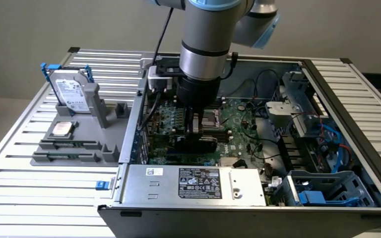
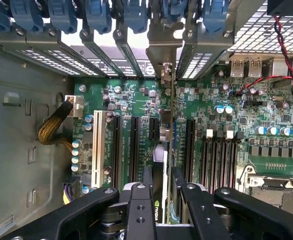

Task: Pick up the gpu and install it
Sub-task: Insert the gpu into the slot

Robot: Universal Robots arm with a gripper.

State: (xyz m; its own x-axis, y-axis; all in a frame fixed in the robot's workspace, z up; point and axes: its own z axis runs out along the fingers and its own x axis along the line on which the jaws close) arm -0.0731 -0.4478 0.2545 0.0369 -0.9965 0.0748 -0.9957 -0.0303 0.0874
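The gpu (image 2: 159, 207) stands on edge inside the open computer case (image 1: 349, 94), and my gripper (image 2: 164, 174) is shut on its upper edge. In the wrist view the card runs as a thin line away from my black fingers (image 2: 147, 176) across the green motherboard (image 2: 136, 100), along an expansion slot. Its silver bracket end (image 2: 165, 64) reaches the row of rear slot openings. In the exterior view the gripper (image 1: 196, 130) is lowered deep into the case over the motherboard (image 1: 243, 129), with the black gpu (image 1: 200, 144) under it. Whether the card sits fully in the slot I cannot tell.
Black expansion slots (image 2: 117, 145) and a white one (image 2: 97, 145) lie beside the card, memory slots (image 2: 217, 155) and the CPU socket (image 2: 279, 192) on its other side. Outside the case, a silver hard drive (image 1: 71, 91) stands in a grey fixture (image 1: 78, 148). A power supply (image 1: 190, 183) lies along one long side of the case.
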